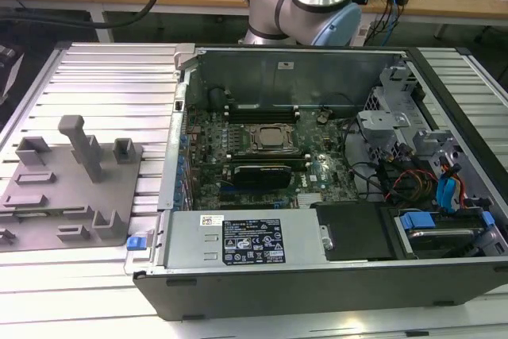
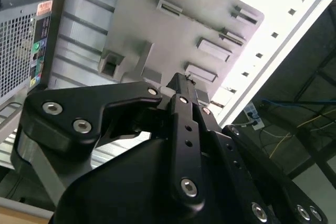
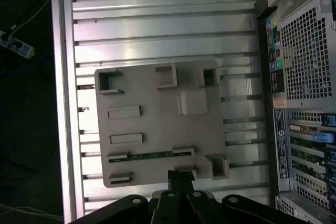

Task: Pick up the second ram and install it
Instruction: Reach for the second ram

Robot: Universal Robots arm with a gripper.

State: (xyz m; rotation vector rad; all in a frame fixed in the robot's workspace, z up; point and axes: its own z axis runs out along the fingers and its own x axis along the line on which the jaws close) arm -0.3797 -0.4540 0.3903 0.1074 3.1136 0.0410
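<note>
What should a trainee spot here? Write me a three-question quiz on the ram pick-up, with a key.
1. True or false: the second ram is already seated in the computer case.
2. In the first wrist view, the gripper is: A) high above the table; B) down inside the case; C) lifting the ram clear of the plate.
3. In the exterior view, on which side of the case does the fixture plate stand?
Key: 1 false, the ram lies in a slot on the plate. 2 A. 3 the exterior view's left.
</note>
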